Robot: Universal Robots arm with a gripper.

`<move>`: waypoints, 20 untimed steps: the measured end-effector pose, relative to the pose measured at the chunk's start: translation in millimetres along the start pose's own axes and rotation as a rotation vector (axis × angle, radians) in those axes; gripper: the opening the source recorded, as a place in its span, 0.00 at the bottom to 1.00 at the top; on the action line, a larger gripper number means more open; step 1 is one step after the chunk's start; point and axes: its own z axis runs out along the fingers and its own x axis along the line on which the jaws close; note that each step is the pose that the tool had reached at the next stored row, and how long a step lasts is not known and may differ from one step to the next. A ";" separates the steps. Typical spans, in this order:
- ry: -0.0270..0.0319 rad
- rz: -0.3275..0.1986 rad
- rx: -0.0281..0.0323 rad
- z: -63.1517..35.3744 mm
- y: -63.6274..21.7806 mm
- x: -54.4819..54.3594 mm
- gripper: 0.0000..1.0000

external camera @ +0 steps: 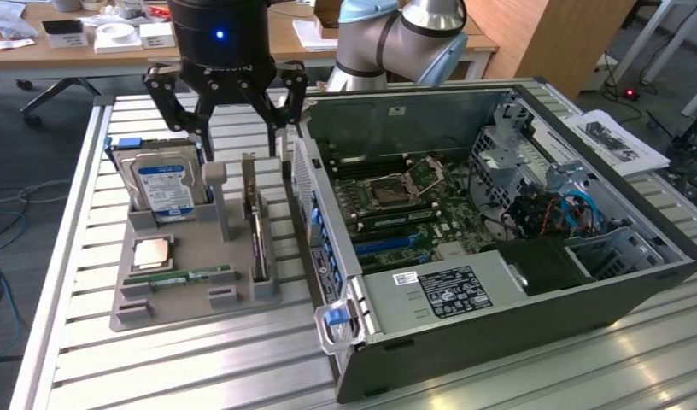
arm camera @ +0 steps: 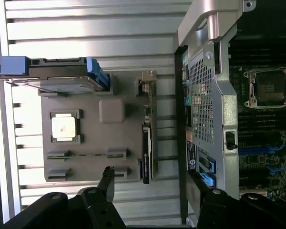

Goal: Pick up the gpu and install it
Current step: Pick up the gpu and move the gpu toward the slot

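Universal Robots arm above a slatted metal tabletop (external camera: pixel 155 367) that carries a grey parts tray (external camera: pixel 172 309) and an open computer case (external camera: pixel 576 282).

The pincer (external camera: pixel 237 128) hangs over the far end of the tray with its two fingers (external camera: pixel 166 107) spread wide and nothing between them: released. In the wrist view the pincer (arm camera: pixel 150 174) frames the tray from above, and the gap between the fingers lines up with the card below.

The gpu (external camera: pixel 257 232) stands on its long edge in a slot along the tray's side nearest the case, just beside the case wall and apart from both fingers. The wrist view shows the gpu (arm camera: pixel 147 143) edge-on, with its metal bracket at one end.

On the same tray sit a hard drive (external camera: pixel 164 184) with a blue label, upright in its holder, a square processor (external camera: pixel 155 252) lying flat, and a narrow memory stick (external camera: pixel 195 275).

The motherboard (external camera: pixel 406 205) lies exposed inside the case.
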 end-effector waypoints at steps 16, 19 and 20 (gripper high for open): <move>0.0000 0.000 0.0001 25.7 -1.1 0.6 0.71; 0.0000 0.000 0.0001 29.4 -1.3 0.7 0.71; 0.0000 0.000 0.0001 30.6 -1.4 0.7 0.71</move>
